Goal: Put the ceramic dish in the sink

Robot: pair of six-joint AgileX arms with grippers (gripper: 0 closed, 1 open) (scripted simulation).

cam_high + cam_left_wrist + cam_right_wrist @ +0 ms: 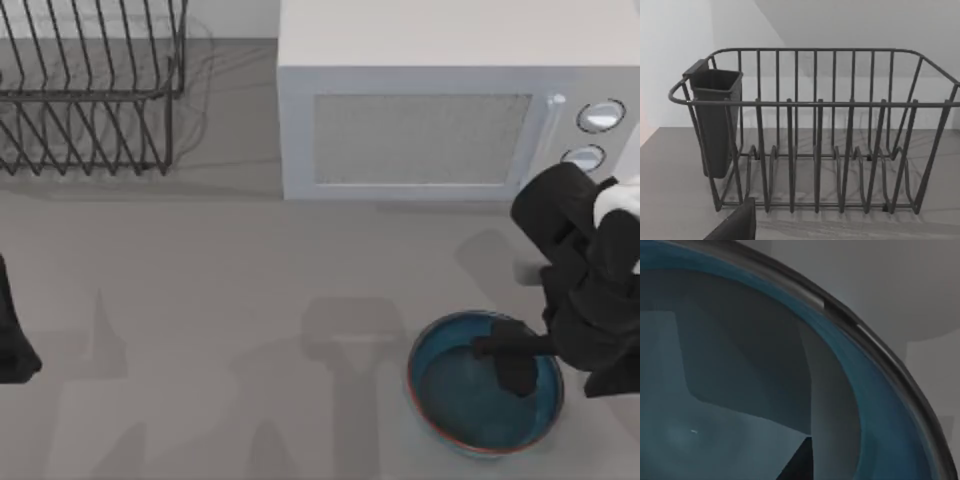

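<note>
Now | right hand [515,365] | inside ceramic dish [450,400], near its rim

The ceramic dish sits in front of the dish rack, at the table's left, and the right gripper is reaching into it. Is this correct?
Not quite. The top view shows the ceramic dish in front of the microwave, at the table's right. The right gripper does reach into it.

Bare table [230,330] left of dish [450,400]
</note>
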